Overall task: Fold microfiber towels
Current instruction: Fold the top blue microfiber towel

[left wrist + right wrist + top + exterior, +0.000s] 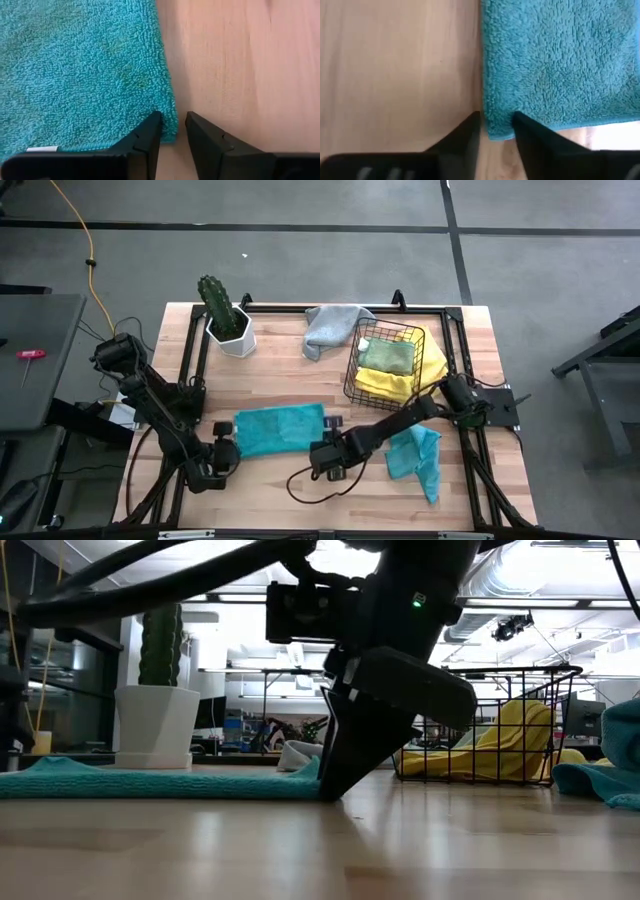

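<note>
A teal microfiber towel [280,430] lies spread flat on the near middle of the table. My left gripper [230,450] stands at its near-left corner, fingers open a narrow gap [173,116] with the corner [171,131] between them. My right gripper [327,446] stands at the near-right corner, also narrowly open [496,116] around that corner [497,131]. A second teal towel [418,460] lies crumpled at the near right. A grey towel [330,328] lies bunched at the far middle. My left gripper comes slanting down from the near left. One fingertip [152,125] sits over the towel's corner and the other [197,125] over bare wood; I cannot tell whether they touch the cloth. My right gripper comes slanting down, its fingertips [330,785] at table level on the towel's edge. The flat corner fills the gap between them.
A black wire basket [352,370] at the far right holds a light green towel [388,356] and a yellow towel [395,385]. A cactus in a white pot [228,320] stands at the far left. Bare wood lies near the table's front edge.
</note>
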Robot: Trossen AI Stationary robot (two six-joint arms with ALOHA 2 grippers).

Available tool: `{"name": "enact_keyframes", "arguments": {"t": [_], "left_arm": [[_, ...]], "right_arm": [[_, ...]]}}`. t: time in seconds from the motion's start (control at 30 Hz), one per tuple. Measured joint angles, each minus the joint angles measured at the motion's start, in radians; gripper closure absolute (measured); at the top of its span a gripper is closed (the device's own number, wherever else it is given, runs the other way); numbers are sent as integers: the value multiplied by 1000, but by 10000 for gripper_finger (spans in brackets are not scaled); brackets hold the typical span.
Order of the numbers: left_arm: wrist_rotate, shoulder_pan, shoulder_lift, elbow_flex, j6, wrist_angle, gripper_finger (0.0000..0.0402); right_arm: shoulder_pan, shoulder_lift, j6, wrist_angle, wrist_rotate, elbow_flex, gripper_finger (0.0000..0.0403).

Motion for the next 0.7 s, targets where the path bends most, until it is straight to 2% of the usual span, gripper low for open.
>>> {"name": "enact_keyframes", "arguments": {"t": [0.13,0.2,0.33,0.5,0.6,0.7], "left_arm": [[17,-7,-1,1,-48,1,361],[26,-23,-1,0,-80,5,388],[40,-71,-1,0,-192,52,394],[71,-117,3,-2,-306,215,399],[71,-117,-2,22,-329,248,400],[77,-108,-17,67,-313,234,401]], "right_arm": [[10,1,68,2,-39,0,370],[20,1,107,6,-50,0,393],[57,1,198,15,-79,1,389],[105,-3,280,39,-161,6,397],[117,-4,309,32,-222,29,401],[118,-4,306,11,-239,69,401]]}}
